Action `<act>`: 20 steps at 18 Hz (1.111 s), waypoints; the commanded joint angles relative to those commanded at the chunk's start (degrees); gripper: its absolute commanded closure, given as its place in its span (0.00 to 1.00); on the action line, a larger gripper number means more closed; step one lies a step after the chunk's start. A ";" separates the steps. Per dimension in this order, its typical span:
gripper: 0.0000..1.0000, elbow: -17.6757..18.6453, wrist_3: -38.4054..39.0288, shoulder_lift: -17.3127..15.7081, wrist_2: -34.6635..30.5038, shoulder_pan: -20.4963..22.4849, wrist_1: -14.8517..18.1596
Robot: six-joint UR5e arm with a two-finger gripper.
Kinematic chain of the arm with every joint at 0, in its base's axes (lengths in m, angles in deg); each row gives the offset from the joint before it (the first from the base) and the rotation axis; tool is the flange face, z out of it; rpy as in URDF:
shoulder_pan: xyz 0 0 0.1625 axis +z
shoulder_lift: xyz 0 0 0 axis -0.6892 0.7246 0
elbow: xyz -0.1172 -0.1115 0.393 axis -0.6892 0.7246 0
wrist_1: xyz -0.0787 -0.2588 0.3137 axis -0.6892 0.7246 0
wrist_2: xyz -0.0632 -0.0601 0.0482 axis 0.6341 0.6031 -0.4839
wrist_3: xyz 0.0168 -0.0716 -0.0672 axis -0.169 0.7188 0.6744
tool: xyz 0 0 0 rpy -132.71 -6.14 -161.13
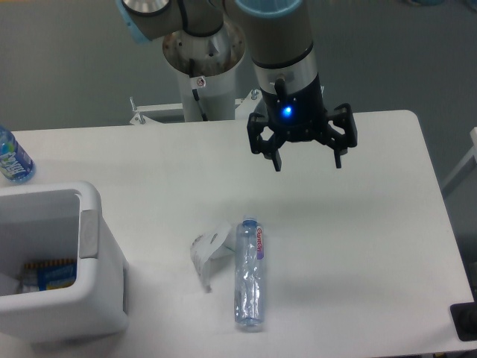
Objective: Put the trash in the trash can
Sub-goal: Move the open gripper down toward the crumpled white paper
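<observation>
A crumpled white paper scrap (208,249) lies on the table near the front middle. Right beside it, lengthwise toward the front edge, rests a clear crinkled plastic bottle (249,274) with a pale blue cap and red-purple label. The white boxy trash can (89,246) stands at the front left, with a grey panel on its right side and a blue-and-orange packet inside. My gripper (307,161) hangs open above the table, behind and to the right of the bottle, with nothing between its fingers.
A small blue-labelled water bottle (13,157) stands at the far left edge behind the bin. The robot's white base column (203,74) rises at the table's back. A dark object (466,322) sits off the front right corner.
</observation>
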 joint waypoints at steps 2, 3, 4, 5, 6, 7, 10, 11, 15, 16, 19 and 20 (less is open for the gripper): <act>0.00 0.00 0.00 -0.09 0.09 0.00 0.00; 0.00 0.00 0.00 0.00 0.18 0.00 0.09; 0.00 0.35 0.09 0.00 0.09 -0.17 0.00; 0.00 0.87 0.26 -0.09 0.00 -0.44 0.00; 0.00 1.31 0.79 -0.09 -0.17 -0.61 -0.17; 0.00 1.67 0.96 0.00 -0.17 -0.70 -0.18; 0.00 2.45 4.38 0.44 0.09 -0.79 -0.18; 0.00 3.07 6.05 0.53 0.44 -0.88 -0.26; 0.00 6.84 7.38 0.88 3.34 -1.06 -3.58; 0.00 8.42 7.38 0.79 3.34 -1.06 -5.95; 0.00 13.52 7.21 0.70 2.99 -1.23 -10.63; 0.00 14.23 7.21 0.79 2.99 -1.58 -10.72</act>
